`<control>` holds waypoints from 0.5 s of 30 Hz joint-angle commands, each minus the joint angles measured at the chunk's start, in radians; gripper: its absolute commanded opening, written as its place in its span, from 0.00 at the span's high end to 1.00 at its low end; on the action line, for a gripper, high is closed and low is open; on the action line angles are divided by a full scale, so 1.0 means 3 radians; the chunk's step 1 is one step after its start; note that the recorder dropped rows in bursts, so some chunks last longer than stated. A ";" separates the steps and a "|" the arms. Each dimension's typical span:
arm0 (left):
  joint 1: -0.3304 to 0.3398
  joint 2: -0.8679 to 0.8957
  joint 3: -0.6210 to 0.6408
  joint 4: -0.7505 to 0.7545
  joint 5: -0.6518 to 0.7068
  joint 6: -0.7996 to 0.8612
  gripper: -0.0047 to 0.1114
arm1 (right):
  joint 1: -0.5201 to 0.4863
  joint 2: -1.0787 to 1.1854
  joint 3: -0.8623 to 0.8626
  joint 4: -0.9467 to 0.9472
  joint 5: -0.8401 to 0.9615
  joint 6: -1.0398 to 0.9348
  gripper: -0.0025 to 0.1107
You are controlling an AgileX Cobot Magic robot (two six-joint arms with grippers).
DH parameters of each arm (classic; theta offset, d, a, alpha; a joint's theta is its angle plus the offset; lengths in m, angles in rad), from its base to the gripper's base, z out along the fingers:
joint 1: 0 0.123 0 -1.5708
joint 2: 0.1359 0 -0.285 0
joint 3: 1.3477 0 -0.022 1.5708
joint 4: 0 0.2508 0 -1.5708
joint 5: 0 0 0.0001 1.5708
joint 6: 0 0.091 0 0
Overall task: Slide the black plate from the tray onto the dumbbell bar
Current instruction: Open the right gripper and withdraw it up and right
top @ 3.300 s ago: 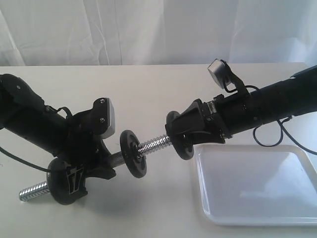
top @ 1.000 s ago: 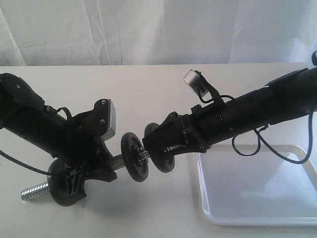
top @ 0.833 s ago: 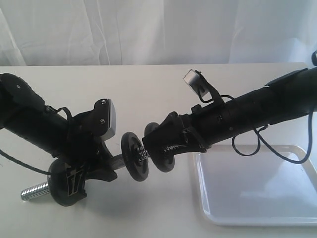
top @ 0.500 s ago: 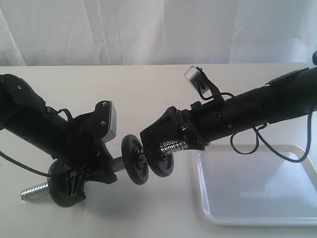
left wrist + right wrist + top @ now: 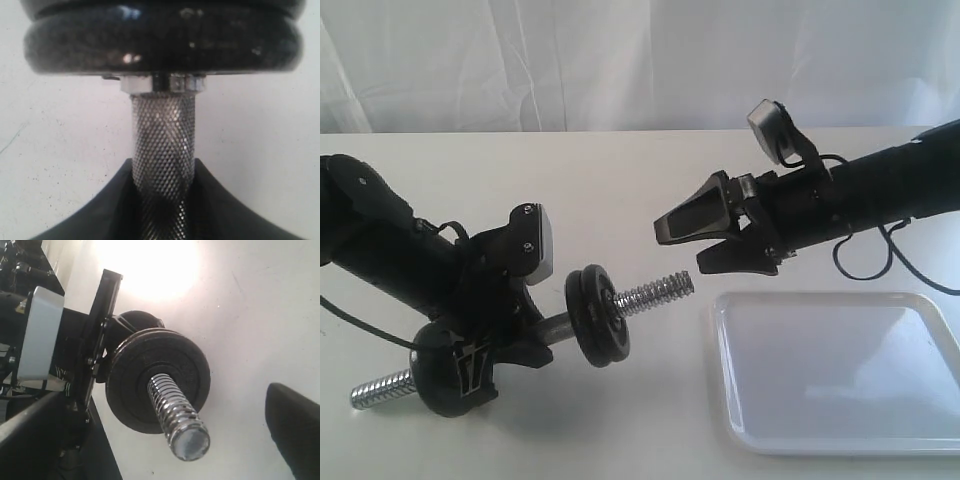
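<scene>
On the left, the left hand (image 5: pixel 525 335) is clamped tight on the middle of the dumbbell bar (image 5: pixel 655 293), which tilts up to the right above the counter (image 5: pixel 620 190), with another black disc (image 5: pixel 430 375) near its low left end. The black plate (image 5: pixel 608 335) sits on the bar just right of that hand, pressed flat against a second disc (image 5: pixel 576 300). Up and to the right, the right hand (image 5: pixel 682 247) has its fingers spread apart near the bar's tip, and the white tray (image 5: pixel 740 430) lies at the right.
</scene>
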 commanded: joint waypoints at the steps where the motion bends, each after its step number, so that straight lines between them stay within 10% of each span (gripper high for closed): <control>1: 0.0004 -0.0202 -0.0100 -0.0479 0.0144 -0.0022 0.96 | -0.0074 -0.0034 -0.0018 -0.0018 0.0074 0.0051 0.06; 4: 0.0004 -0.0202 -0.0100 -0.0479 0.0144 -0.0022 0.96 | -0.0074 -0.0034 -0.0018 -0.0001 0.0154 0.0411 0.26; 8: 0.0004 -0.0202 -0.0100 -0.0479 0.0144 -0.0022 0.96 | -0.0144 -0.0034 -0.0018 -0.0041 0.0154 0.0554 0.97; 15: 0.0004 -0.0202 -0.0100 -0.0479 0.0185 -0.0029 0.96 | -0.0434 -0.0034 -0.0087 0.0017 0.0154 0.0563 0.98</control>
